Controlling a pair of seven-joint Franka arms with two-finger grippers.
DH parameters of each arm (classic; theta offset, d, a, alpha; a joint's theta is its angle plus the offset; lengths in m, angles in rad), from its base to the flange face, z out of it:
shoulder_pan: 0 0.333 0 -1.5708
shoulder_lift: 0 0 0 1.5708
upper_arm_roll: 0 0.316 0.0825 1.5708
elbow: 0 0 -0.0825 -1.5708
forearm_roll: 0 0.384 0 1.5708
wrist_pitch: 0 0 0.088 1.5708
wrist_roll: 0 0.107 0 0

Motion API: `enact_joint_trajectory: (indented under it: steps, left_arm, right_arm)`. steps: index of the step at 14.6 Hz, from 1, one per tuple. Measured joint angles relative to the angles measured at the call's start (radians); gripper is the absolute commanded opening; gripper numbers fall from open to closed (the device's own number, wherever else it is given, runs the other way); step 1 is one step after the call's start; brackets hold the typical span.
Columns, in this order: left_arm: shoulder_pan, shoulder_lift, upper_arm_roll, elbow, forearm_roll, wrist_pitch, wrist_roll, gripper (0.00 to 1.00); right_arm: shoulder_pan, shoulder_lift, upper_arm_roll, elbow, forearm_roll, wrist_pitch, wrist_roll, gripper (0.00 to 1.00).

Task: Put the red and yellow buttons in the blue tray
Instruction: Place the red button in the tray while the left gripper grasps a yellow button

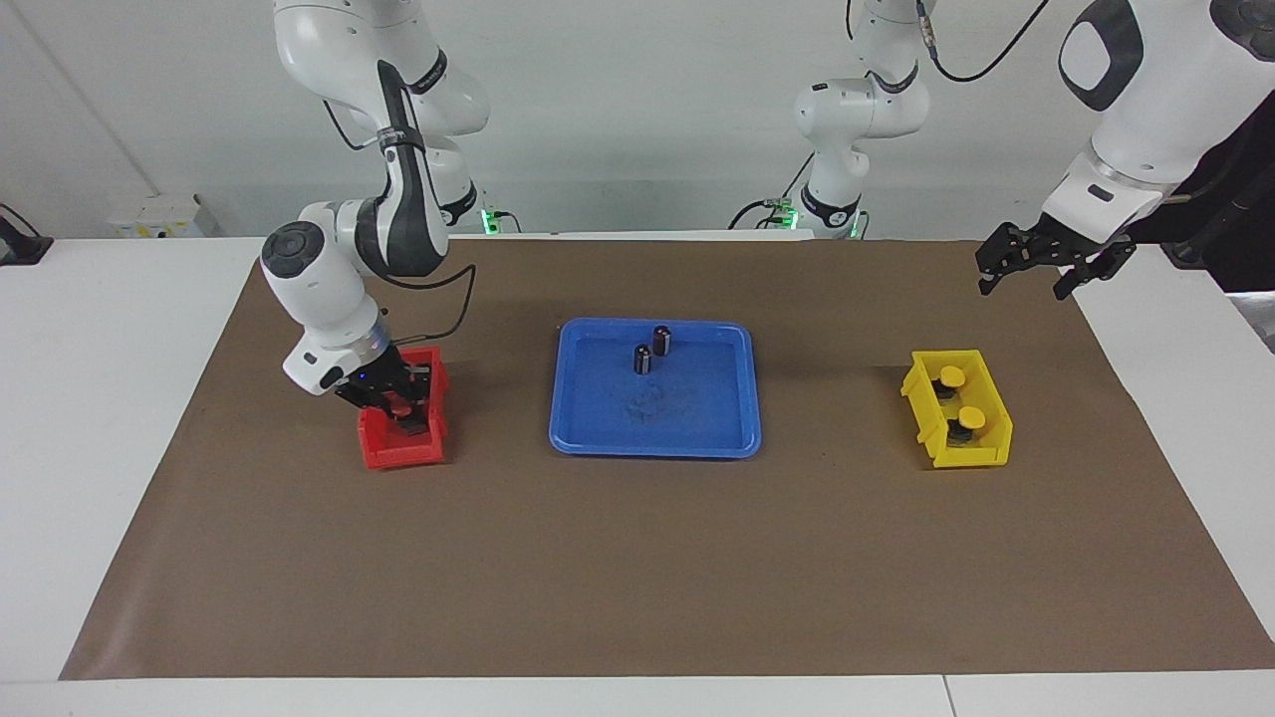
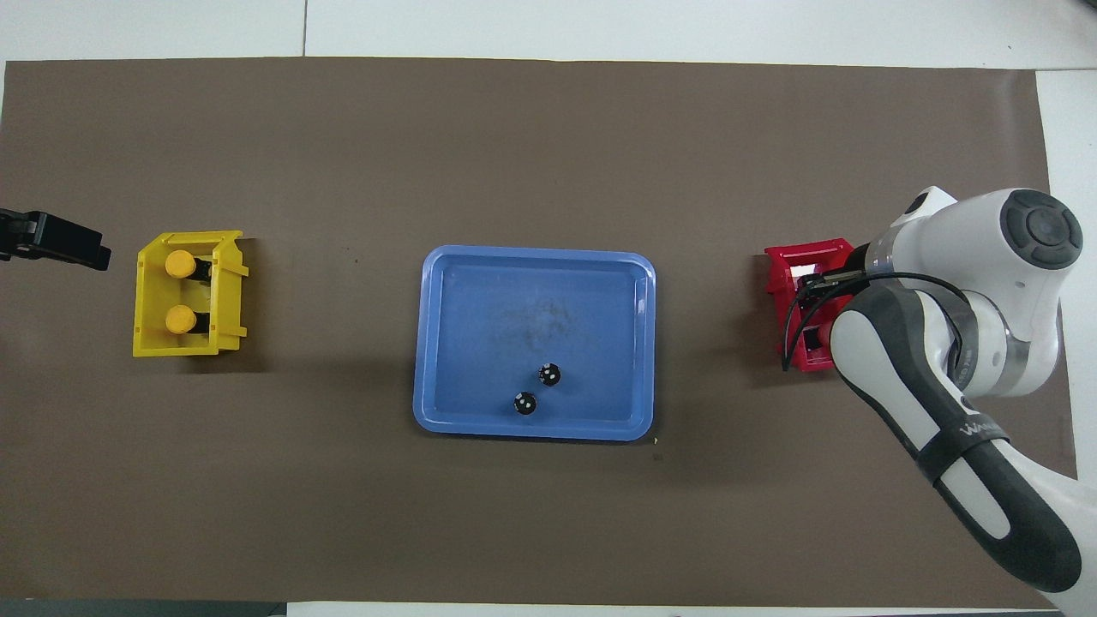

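Right pincer [image 1: 398, 396] is lowered into the small red plastic bin [image 1: 383, 453] at the right arm's end of the brown-covered tabletop [image 1: 637, 578]. A round red cap [image 1: 401, 409] shows between its fingers, but whether they are clamped on it cannot be told. A second red-capped push button can be made out; the arm hides part of the bin's interior in the overhead view.

Left pincer [image 1: 1046, 261] hangs in the air, fingers apart, near the tabletop edge at the left arm's end. This arm waits.

Two yellow-capped push buttons [image 1: 953, 376] [image 1: 971, 418] on dark bases sit in the small yellow plastic bin [image 1: 986, 453], which in the facing view lies at 3 o'clock from the flat blue plastic tray with rounded corners [image 1: 598, 418]; the red bin lies at 9 o'clock.

The blue tray, mid-tabletop, holds only two small dark capless cylinders [image 1: 664, 340] [image 1: 642, 358], standing at about its 12 o'clock edge in the facing view. No button is in it yet.

Handling assessment: the buttons appear light, rigid and unlikely to break. The smooth domed caps look slippery, so a hold across the blocky dark base, or low on the cap's rim, is judged safer. The bin walls leave little room, so a vertical approach and straight lift seem required.
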Motion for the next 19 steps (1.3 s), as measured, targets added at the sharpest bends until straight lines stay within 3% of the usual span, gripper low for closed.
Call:
enact_joint_trajectory:
  steps: [2,4,7,10,12,15,19]
  left_arm:
    - [0.002,0.0,0.001,-0.001,0.01,0.018,0.0,1.0]
    - [0.02,-0.001,0.001,-0.029,0.012,0.119,0.0,1.0]
    - [0.039,0.007,0.002,-0.15,0.011,0.304,0.0,0.9]
    - [0.047,0.073,0.002,-0.234,-0.001,0.421,0.0,0.73]
    - [0.049,0.13,0.002,-0.248,-0.042,0.47,0.0,0.72]
    - [0.05,0.155,0.002,-0.292,-0.059,0.546,-0.003,0.72]
    - [0.054,0.156,0.003,-0.361,-0.06,0.629,-0.006,0.72]
  right_arm:
    - [0.001,-0.003,0.0,0.086,-0.007,-0.124,-0.007,0.29]
    - [0.011,-0.004,0.002,0.201,-0.022,-0.257,-0.008,0.29]
    - [0.096,0.008,0.005,0.34,-0.024,-0.363,0.076,0.29]
    - [0.253,0.049,0.009,0.383,-0.026,-0.3,0.305,0.29]
    - [0.388,0.097,0.012,0.383,-0.031,-0.222,0.486,0.29]
    - [0.542,0.19,0.013,0.385,-0.09,-0.113,0.696,0.29]
    - [0.614,0.262,0.012,0.387,-0.118,-0.078,0.785,0.3]
